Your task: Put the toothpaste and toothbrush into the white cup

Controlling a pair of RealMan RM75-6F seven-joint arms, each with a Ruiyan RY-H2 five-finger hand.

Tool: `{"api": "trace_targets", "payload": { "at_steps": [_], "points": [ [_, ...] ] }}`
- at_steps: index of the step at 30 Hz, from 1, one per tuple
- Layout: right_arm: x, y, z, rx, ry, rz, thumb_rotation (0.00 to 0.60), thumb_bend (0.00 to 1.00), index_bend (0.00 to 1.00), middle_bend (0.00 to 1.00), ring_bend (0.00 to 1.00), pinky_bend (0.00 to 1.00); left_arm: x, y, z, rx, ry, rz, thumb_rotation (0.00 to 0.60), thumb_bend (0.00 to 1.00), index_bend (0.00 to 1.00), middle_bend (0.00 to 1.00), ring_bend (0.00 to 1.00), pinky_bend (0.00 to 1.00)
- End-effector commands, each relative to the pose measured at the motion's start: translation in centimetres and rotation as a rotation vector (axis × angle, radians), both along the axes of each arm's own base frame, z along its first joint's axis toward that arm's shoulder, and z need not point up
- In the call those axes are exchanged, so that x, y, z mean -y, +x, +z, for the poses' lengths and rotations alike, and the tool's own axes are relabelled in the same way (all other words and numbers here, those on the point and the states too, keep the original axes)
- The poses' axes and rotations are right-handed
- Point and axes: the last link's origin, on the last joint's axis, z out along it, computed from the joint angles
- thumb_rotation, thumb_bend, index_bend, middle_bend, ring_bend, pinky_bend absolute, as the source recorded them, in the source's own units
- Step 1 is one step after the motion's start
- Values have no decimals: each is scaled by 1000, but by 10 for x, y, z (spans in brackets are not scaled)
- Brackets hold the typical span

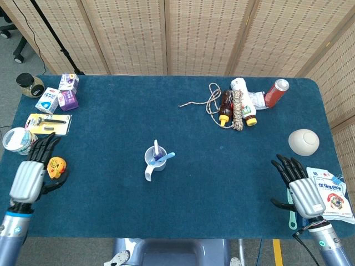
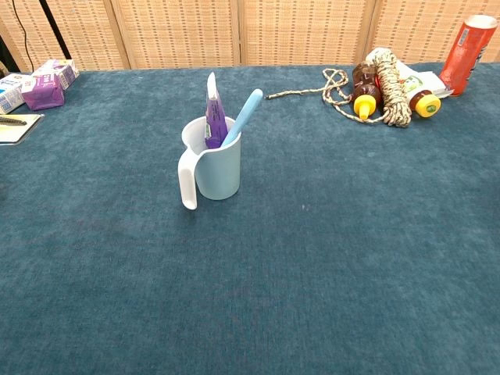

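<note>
Standing finished, by every sign in the two views, is the job of loading the cup.

Left hand: the left hand (image 1: 28,180) lies at the near edge of the tabletop (image 1: 222,183), about 8 o'clock from the cup, fingers apart and holding nothing, just beside a yellow tape measure (image 1: 55,166); the chest view does not show it.

Right hand: the right hand (image 1: 299,185) sits at the near edge about 4 o'clock from the cup, fingers spread and empty, just beside a white packet (image 1: 333,197).

White cup: the white cup (image 2: 215,160) stands upright near the middle of the tabletop, well apart from both hands, handle toward the camera.

Toothpaste: the purple toothpaste (image 2: 212,113) stands in the cup, its flat end pointing to 12 o'clock.

Toothbrush: the light blue toothbrush (image 2: 244,116) rests in the same cup, leaning over the rim toward 1 o'clock.

Far clutter: a rope with bottles (image 1: 236,108) at 1 o'clock and a white bowl (image 1: 303,142) at 3 o'clock play no part.

Progress: both items are in; nothing appears left, judging from these views.
</note>
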Motion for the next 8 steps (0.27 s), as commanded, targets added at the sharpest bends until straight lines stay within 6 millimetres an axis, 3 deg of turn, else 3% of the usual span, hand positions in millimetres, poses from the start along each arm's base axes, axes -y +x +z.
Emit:
{"api": "trace_targets", "payload": {
  "at_steps": [1, 4, 8],
  "points": [
    [1, -3, 7, -96, -101, -1, 600, 0, 0, 0, 0, 0, 32, -41, 11, -84, 0, 105, 600, 259, 0, 0, 0, 0],
    [0, -3, 10, -144, -173, -15, 600, 0, 0, 0, 0, 0, 49, -60, 10, -57, -2, 154, 600, 258, 0, 0, 0, 0],
    [-2, -2, 14, -137, -187, -15, 600, 0, 0, 0, 0, 0, 52, -65, 12, -46, -3, 149, 600, 258, 0, 0, 0, 0]
  ]
}}
